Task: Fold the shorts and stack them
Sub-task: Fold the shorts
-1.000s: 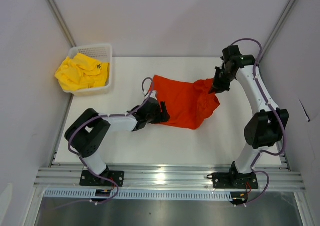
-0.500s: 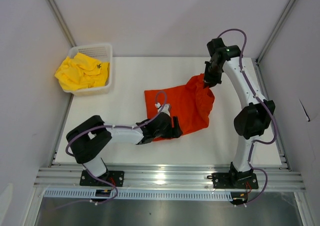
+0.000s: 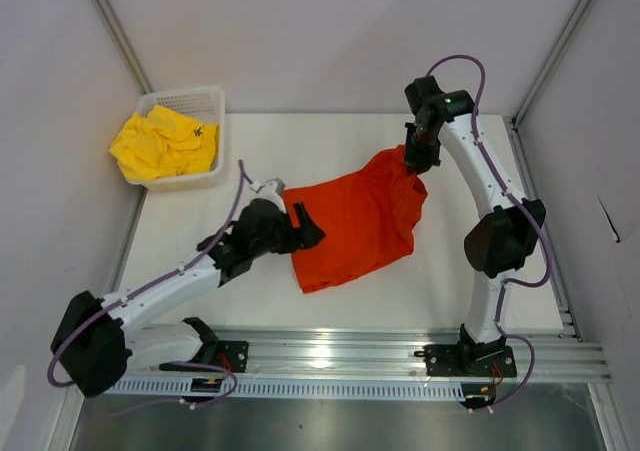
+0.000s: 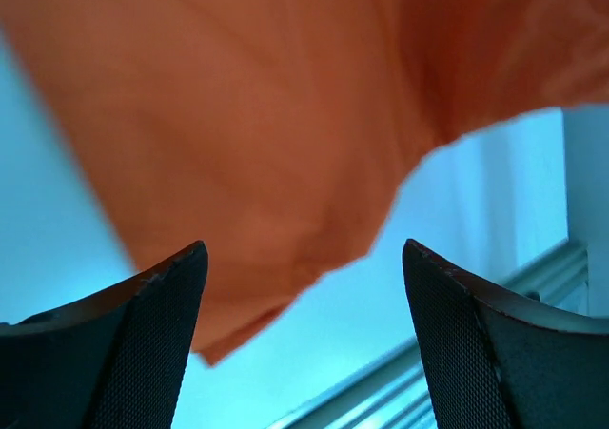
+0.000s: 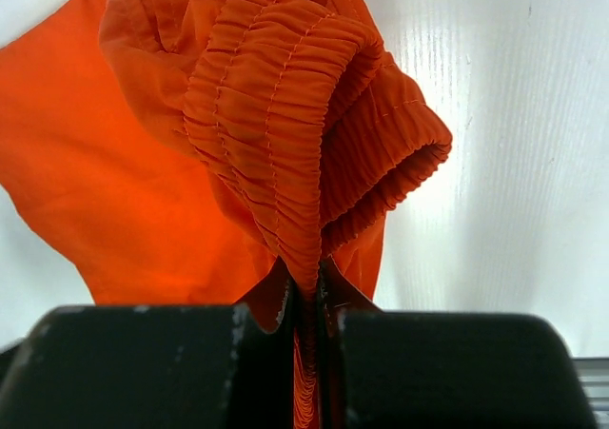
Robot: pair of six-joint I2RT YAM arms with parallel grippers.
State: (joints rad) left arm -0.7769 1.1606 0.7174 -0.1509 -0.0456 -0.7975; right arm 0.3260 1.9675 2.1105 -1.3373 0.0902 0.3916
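Orange-red shorts (image 3: 355,226) pinched in right tool (image 3: 415,163), seemingly just beyond left tool (image 3: 310,224).

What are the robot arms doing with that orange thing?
They are working on folding shorts. The right gripper is shut on the gathered waistband of the orange shorts and holds that end up off the table, while the rest lies spread out. The left gripper is open at the shorts' left edge, gripping nothing. The yellow shorts sit crumpled in the basket, not yet folded.
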